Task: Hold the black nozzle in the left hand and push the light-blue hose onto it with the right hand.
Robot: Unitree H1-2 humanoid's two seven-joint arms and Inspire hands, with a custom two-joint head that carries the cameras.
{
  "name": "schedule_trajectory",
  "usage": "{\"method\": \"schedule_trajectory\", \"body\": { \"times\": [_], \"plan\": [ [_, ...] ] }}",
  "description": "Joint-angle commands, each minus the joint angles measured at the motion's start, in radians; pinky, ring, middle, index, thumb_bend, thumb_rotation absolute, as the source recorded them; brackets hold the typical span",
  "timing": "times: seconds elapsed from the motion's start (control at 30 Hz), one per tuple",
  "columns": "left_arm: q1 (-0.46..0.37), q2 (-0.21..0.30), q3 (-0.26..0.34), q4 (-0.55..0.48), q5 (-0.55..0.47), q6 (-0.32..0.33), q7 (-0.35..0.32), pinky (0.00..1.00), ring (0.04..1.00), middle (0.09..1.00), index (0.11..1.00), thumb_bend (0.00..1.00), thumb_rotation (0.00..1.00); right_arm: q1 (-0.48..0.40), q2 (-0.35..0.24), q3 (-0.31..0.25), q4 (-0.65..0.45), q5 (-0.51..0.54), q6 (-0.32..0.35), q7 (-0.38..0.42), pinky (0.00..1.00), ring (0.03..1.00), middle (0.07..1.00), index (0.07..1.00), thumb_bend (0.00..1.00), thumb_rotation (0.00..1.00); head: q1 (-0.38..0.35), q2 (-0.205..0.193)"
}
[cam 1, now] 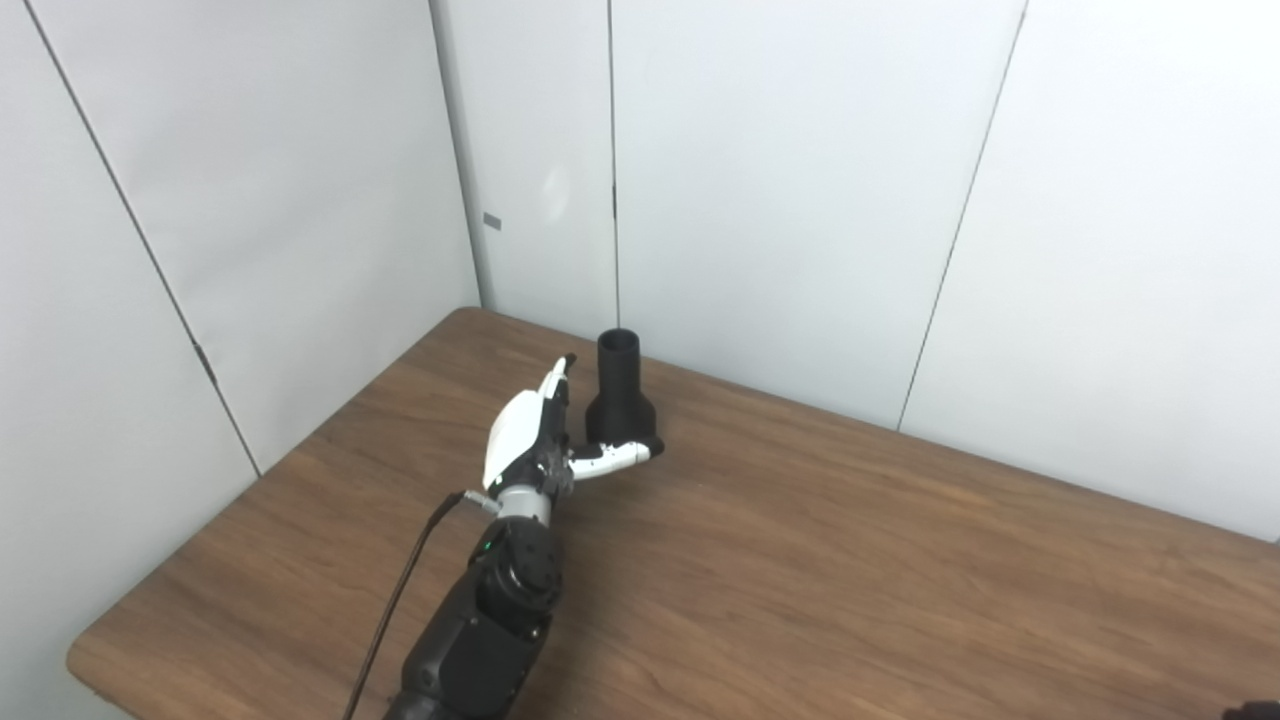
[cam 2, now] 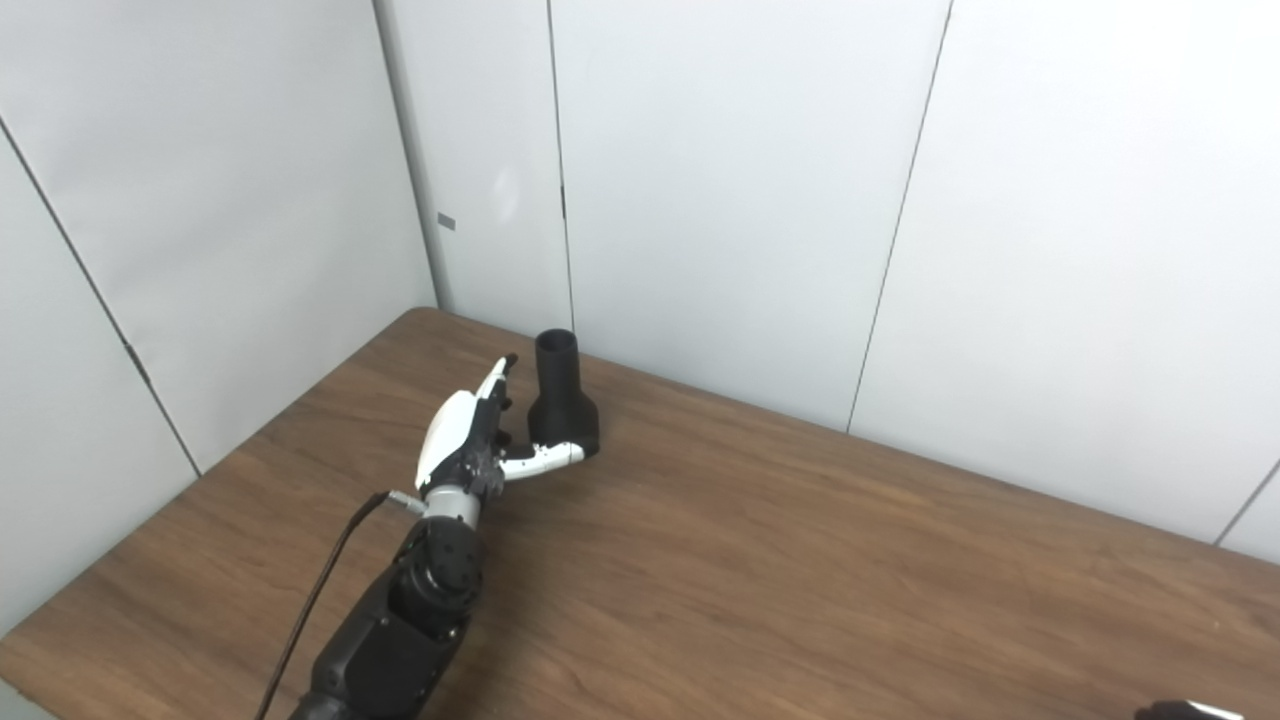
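Note:
A black nozzle (cam 1: 620, 395) stands upright on the wooden table (cam 1: 800, 560), narrow end up, near the back wall. My left hand (cam 1: 545, 435) is open right beside it on its left, fingers stretched up along its side and the thumb reaching across the front of its wide base. It also shows in the right eye view (cam 2: 480, 430) next to the nozzle (cam 2: 560, 400). I cannot tell whether the hand touches the nozzle. No light-blue hose is in view. Only a dark sliver of my right hand (cam 2: 1190, 711) shows at the bottom right corner.
White wall panels (cam 1: 800, 200) close off the table's back and left sides, close behind the nozzle. The left arm's black cable (cam 1: 400, 600) hangs beside the forearm. The table's left corner (cam 1: 90, 660) is near the arm.

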Motion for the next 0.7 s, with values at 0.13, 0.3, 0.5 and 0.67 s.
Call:
{"method": "schedule_trajectory", "body": {
  "times": [0.13,0.3,0.5,0.67],
  "plan": [
    [-0.056,0.041,-0.035,0.102,0.013,0.009,-0.038,0.64,0.85,0.967,0.982,1.0,0.2,0.011,-0.01,-0.011,-0.03,-0.007,0.006,-0.011,0.35,0.502,0.552,0.504,0.9,0.6,-0.002,0.004],
    [-0.078,0.064,-0.068,0.153,0.027,0.008,-0.045,0.6,0.805,0.935,0.957,1.0,0.18,0.013,-0.009,-0.012,-0.033,0.001,0.006,-0.007,0.35,0.503,0.55,0.503,0.93,0.6,-0.006,0.006],
    [-0.094,0.085,-0.107,0.188,0.048,0.021,-0.066,0.62,0.82,0.935,0.953,1.0,0.18,0.016,-0.008,-0.012,-0.044,0.002,0.012,-0.008,0.35,0.501,0.549,0.503,0.92,0.6,-0.01,0.008],
    [-0.1,0.107,-0.145,0.19,0.052,0.045,-0.125,0.69,0.847,0.925,0.952,1.0,0.2,0.018,-0.009,-0.012,-0.049,-0.003,0.016,-0.01,0.35,0.508,0.557,0.508,0.92,0.61,-0.011,0.009]
  ]
}}
